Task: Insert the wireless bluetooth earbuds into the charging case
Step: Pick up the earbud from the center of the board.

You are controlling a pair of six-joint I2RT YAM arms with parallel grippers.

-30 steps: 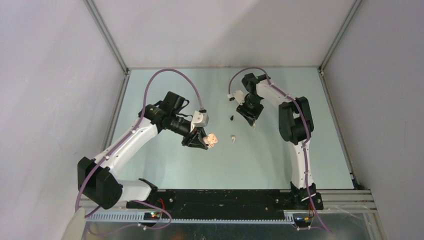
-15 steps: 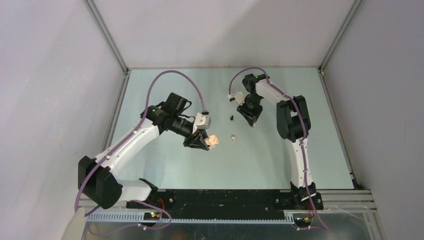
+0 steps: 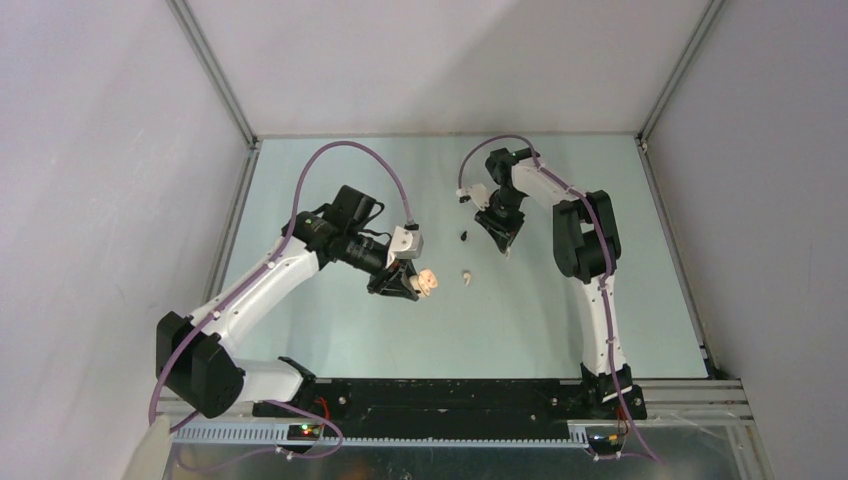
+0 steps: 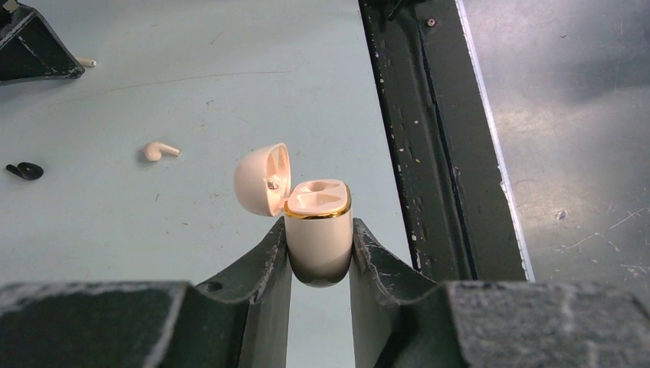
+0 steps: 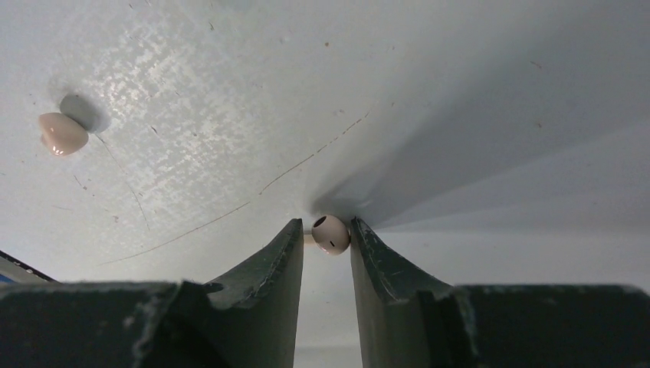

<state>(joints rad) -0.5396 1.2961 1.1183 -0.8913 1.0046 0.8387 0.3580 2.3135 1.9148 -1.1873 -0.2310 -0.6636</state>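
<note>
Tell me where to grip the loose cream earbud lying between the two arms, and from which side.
Take the cream earbud across its rounded head, straight down from above. It lies flat on the table with the stem out sideways, so only its top and flanks are free, and the head, its thickest part, likely gives the jaws more hold than the thin stem.
</note>
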